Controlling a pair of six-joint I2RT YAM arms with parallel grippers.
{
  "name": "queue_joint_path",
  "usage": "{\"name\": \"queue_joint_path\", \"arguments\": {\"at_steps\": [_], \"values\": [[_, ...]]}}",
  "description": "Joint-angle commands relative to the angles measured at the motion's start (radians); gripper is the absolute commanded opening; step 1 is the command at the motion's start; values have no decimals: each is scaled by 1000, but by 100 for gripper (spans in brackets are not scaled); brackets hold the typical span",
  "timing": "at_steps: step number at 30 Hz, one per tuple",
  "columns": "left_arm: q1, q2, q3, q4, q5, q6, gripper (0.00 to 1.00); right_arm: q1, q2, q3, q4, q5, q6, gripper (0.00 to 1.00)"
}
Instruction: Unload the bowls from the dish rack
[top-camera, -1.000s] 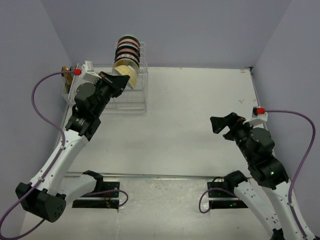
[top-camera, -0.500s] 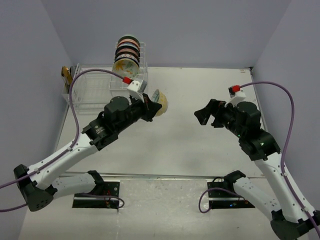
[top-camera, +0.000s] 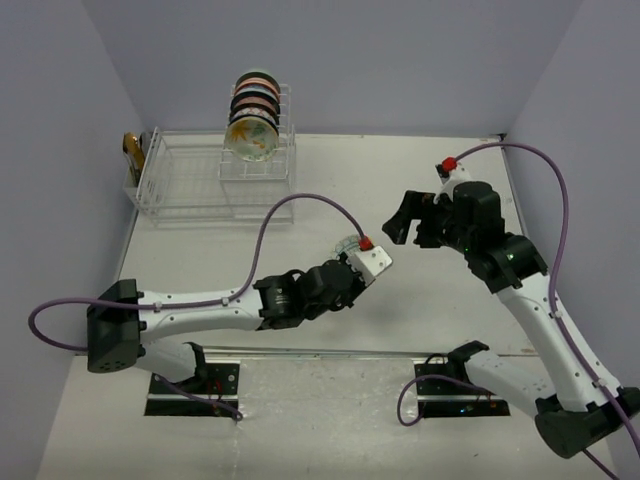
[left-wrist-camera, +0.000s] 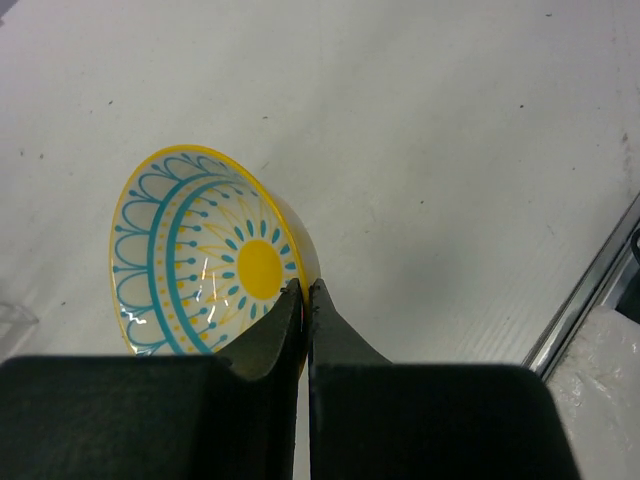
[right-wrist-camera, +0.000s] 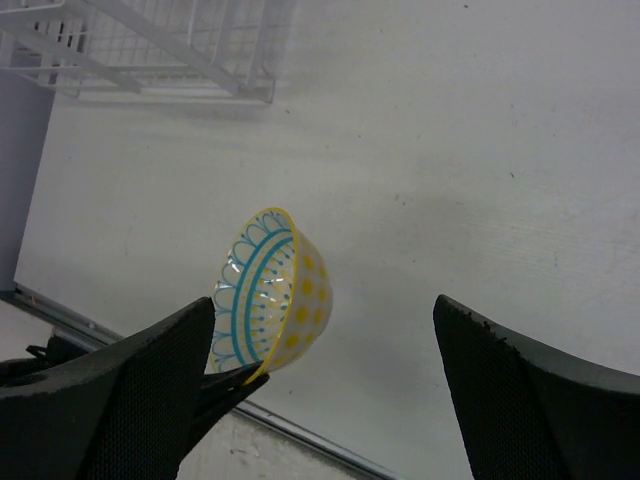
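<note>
Left wrist: bowl (left-wrist-camera: 205, 265) in left hand (left-wrist-camera: 303, 289)

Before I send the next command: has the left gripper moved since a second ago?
Yes. The left gripper, shut on the yellow bowl, has swung away from the dish rack's tower, down and right in the top view.

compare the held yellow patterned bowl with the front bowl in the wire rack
The yellow patterned bowl is pinched at its rim by the left gripper; the front bowl sits slotted in the white wire rack. The yellow patterned bowl is alone; the front bowl heads a row of bowls. Both stand on edge.
</note>
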Motion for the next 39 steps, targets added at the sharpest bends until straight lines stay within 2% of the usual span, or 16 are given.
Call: {"name": "queue_joint_path", "arguments": {"at_steps": [1, 6, 7, 11, 17, 20, 21, 25, 26, 27, 29, 33, 35, 37, 38, 39], "values": [[-74, 22, 23, 212, -121, 180, 0, 2, 45, 40, -92, -52, -46, 89], [-125, 108, 86, 184, -153, 275, 0, 11, 106, 11, -164, -46, -86, 70], [-131, 119, 94, 178, -159, 284, 0, 14, 113, 5, -171, -35, -89, 70], [-139, 160, 143, 134, -182, 313, 0, 49, 152, -27, -208, 15, -96, 44], [-144, 192, 180, 118, -213, 341, 0, 83, 218, -44, -222, 90, -80, 43], [-144, 189, 180, 118, -217, 346, 0, 86, 237, -55, -202, 92, -68, 26], [-144, 191, 180, 118, -219, 347, 0, 88, 237, -60, -193, 92, -65, 2], [-144, 217, 209, 94, -265, 343, 0, 86, 229, -66, -104, 123, -27, 0], [-144, 226, 218, 75, -288, 335, 15, 63, 235, -67, -78, 135, -16, 0], [-144, 235, 229, 65, -297, 314, 58, 40, 248, -72, -51, 129, -8, 0], [-144, 219, 223, 49, -308, 262, 100, -64, 313, -83, 43, 101, 27, 0], [-144, 142, 198, -3, -331, 121, 100, -234, 494, -38, 161, 133, 68, 0], [-144, 113, 198, -113, -430, 27, 100, -326, 580, 17, 226, 126, 111, 0], [-124, 84, 236, -216, -522, -137, 100, -372, 713, 84, 261, 132, 157, 0], [-109, 74, 256, -354, -542, -271, 100, -406, 760, 110, 261, 141, 174, 0], [-95, 68, 276, -429, -555, -335, 100, -409, 840, 135, 267, 140, 179, 0]]}}
